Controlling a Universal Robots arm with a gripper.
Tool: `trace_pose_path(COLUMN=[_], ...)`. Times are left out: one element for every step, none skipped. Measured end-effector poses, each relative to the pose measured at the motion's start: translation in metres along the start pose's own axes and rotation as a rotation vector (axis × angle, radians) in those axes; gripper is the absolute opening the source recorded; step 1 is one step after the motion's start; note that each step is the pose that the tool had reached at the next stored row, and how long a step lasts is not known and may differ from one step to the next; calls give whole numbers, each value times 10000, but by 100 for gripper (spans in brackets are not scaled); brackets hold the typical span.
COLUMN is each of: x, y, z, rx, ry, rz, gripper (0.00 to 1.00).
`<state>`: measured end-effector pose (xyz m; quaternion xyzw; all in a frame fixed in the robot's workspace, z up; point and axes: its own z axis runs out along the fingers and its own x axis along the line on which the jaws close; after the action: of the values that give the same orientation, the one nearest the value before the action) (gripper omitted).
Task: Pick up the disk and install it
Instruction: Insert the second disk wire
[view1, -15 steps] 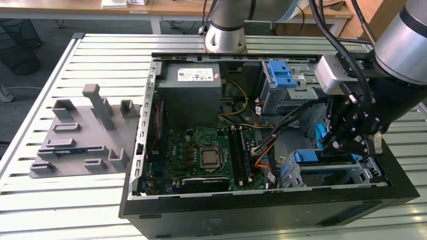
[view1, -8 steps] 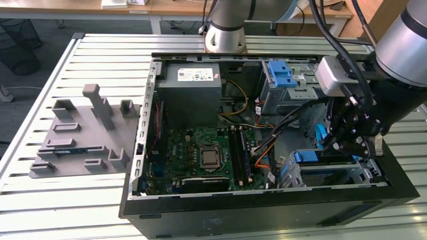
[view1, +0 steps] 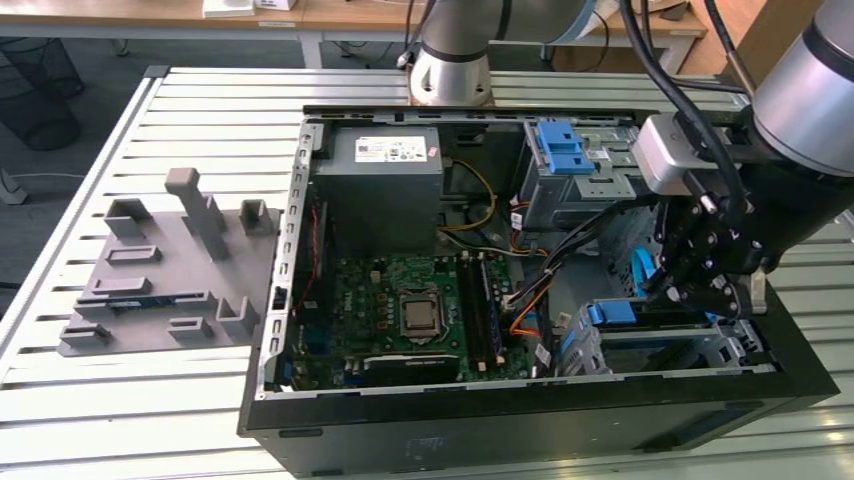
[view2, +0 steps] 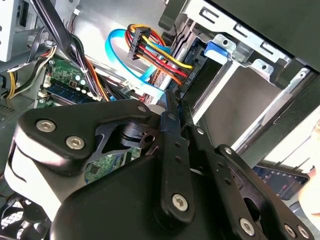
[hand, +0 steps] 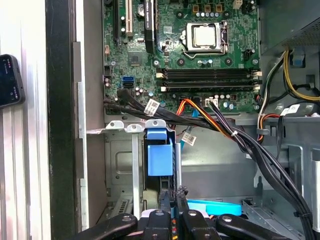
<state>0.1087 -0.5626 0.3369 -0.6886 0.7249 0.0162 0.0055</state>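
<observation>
- We've got the open PC case (view1: 534, 420) sitting on a slatted metal table (view1: 174, 400), with desks behind.
- Gripper (view1: 694, 290) jaws look pinched together over the drive cage (view1: 667, 345); the disk (hand: 160, 157) seems seated there, hard to tell.

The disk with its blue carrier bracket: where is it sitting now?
In the exterior view, the blue-bracketed disk sits in the drive cage at the open computer case's right front corner, directly under the gripper.

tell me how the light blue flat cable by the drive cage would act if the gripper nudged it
The light blue flat cable hangs in a loose loop, so it would probably flex aside and spring back rather than resist. It looks thin, so it is likely very light. It runs beside the coloured wire bundle, so a push may tug that too.
</observation>
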Motion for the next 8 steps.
trace_pose_path(x=[0,0,0,0,0,0,0,0], y=[-2,-3,-4,-5,-6,-7,-7,-8], z=[3,5,7,10,12,14,15,16], rx=[0,0,0,0,0,1,0,1], ry=[0,0,0,0,0,0,2,1], rz=[1,2,5,7,9,12,16,21], gripper=[16,16,16,16,16,16,16,16])
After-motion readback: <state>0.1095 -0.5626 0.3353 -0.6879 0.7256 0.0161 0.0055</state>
